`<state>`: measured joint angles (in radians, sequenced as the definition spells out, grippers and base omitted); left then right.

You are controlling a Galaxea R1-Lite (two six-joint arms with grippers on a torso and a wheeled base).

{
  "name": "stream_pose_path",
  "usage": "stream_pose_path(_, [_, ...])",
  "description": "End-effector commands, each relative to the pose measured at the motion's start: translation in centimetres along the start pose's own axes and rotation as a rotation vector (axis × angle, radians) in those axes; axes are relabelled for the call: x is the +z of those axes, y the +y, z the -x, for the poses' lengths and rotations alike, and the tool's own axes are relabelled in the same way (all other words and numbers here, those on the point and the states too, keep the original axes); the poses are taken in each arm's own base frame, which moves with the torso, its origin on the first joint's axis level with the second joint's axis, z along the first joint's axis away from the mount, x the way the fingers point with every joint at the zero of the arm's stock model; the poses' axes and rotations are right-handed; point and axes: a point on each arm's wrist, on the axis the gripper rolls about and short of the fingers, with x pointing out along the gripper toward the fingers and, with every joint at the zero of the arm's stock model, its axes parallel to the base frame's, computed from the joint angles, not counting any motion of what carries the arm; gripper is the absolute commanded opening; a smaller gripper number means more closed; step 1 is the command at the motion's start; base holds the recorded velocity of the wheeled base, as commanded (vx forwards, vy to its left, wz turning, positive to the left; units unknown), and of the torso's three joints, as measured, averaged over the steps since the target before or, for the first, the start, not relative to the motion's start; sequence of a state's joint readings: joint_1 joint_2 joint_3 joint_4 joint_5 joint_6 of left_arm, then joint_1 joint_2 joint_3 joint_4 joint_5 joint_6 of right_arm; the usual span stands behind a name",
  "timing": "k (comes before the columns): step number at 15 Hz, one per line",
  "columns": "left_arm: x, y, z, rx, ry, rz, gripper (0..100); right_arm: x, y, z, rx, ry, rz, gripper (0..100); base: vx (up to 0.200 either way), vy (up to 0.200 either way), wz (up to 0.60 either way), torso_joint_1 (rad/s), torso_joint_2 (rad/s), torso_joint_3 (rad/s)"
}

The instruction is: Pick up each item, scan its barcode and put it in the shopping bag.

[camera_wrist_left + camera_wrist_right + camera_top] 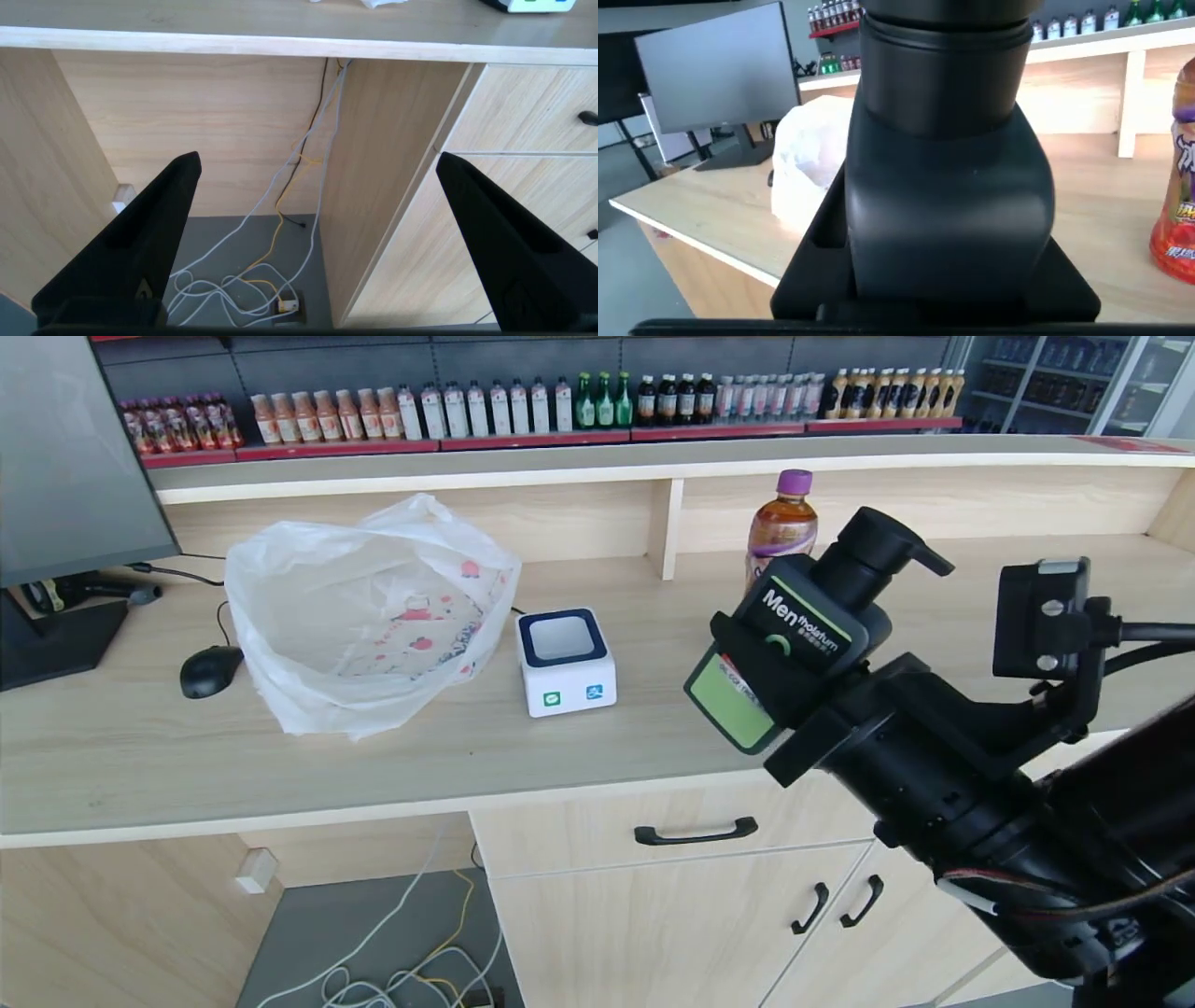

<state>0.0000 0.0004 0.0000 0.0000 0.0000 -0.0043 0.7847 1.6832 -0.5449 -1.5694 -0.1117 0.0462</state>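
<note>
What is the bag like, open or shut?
Open. The bag sits on the counter with its mouth spread wide, so you can see down inside it.

- A pale wood counter (373, 756) is stretching across the room, a raised ledge (560, 462) running along its back.
- A drawer (560, 840) and cabinet doors (653, 943) with black handles are sitting beneath it.
- Loose cables (411, 971) are lying on the grey floor (317, 915) in the open bay.
- Drink bottles (560, 406) are lining red-edged shelves against a dark wall (467, 359).
- A glass-doored cooler (1064, 383) is standing at the far right.
</note>
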Motion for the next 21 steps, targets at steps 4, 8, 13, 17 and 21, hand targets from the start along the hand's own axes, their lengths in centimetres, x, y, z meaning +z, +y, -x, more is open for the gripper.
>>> stream_pose_path(4, [0.0, 0.0, 0.0, -0.002, 0.000, 0.000, 100, -0.3, -2.7, -0.6, -0.092, -0.001, 0.039, 0, 0.000, 0.000, 0.00, 0.000, 0.00, 0.000])
stream_pose_path(8, [0.0, 0.0, 0.0, -0.002, 0.000, -0.001, 100, -0.4, -3.0, -0.1, -0.101, 0.013, 0.066, 0, 0.000, 0.000, 0.00, 0.000, 0.00, 0.000])
stream_pose_path(13, [0.0, 0.0, 0.0, 0.000, 0.000, 0.000, 100, 0.1, -3.8, -0.2, -0.126, -0.005, 0.071, 0, 0.000, 0.080, 0.00, -0.001, 0.00, 0.002])
stream_pose_path(17, [0.0, 0.0, 0.0, 0.000, 0.000, 0.002, 100, -0.1, -3.8, -0.2, -0.127, -0.001, 0.068, 0, 0.000, 0.200, 0.00, 0.001, 0.01, 0.001])
stream_pose_path(21, [0.0, 0.0, 0.0, 0.000, 0.000, 0.005, 100, -0.1, -3.8, -0.3, -0.127, 0.001, 0.068, 0, 0.000, 0.200, 0.00, 0.000, 0.00, 0.004])
